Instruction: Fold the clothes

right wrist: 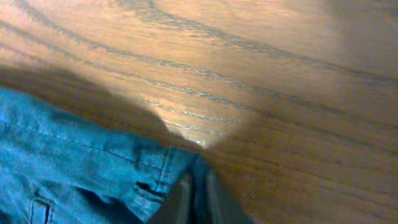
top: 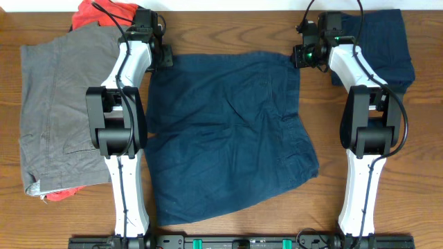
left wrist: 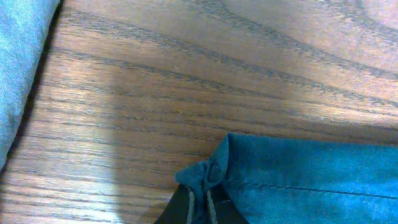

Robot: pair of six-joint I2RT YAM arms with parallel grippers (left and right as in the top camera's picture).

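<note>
Overhead. Finds the navy-blue shorts [top: 228,131] spread flat mid-table [top: 228,31] between the two arms, one long edge toward the far side. Puts the left gripper [top: 165,57] at the far left corner of that edge and the right gripper [top: 299,55] at the far right corner. Cannot settle from up here how either set of jaws stands. Also shows grey shorts [top: 55,104] outside the left arm, lying over a red-orange garment [top: 104,12], and a second navy garment [top: 384,41] beyond the right arm.

Left wrist. Shows the left gripper [left wrist: 199,198] with fingers [left wrist: 177,211] pressed together on a bunched corner of the navy-blue shorts [left wrist: 311,186], a stitched edge running off to the right. Corner low, at or just above the bare table [left wrist: 217,74]. Grey shorts [left wrist: 18,62] at the frame's left edge, well apart.

Right wrist. Shows the right gripper [right wrist: 198,186] with fingers [right wrist: 176,205] likewise pinching the opposite corner of the navy-blue shorts [right wrist: 74,162]. Belt loop [right wrist: 37,211] close by, so probably the waistband.

Reads as the first fold: both corners gripped, cloth not yet lifted. Calls next for raising both corners together and level, carrying them toward the near edge, then laying them down edge to edge. Uneven height or pace would likely skew the crease.
</note>
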